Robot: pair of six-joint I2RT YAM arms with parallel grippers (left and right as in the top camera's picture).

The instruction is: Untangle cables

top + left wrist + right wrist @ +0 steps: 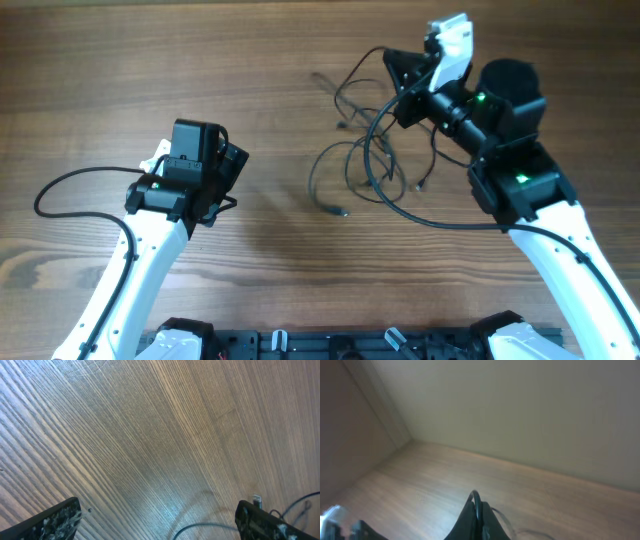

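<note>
Lit evenly and softly from above in the overhead view, sharp across the table (100,60), faintly shadowed beside the cables (372,150). Streaked with pale glare along the wood grain in the left wrist view, brightest at upper left and lower centre; crisp on the wood, softer on the left gripper (157,522). Dim, hazy and unfocused in the right wrist view, washed out on the wall (520,410), near black on the right gripper (476,512)

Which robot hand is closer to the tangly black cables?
The right. The right gripper is right at the cables, fingers pinched shut on one strand. The left gripper sits off to the side over bare wood, fingers open, touching none.
</note>
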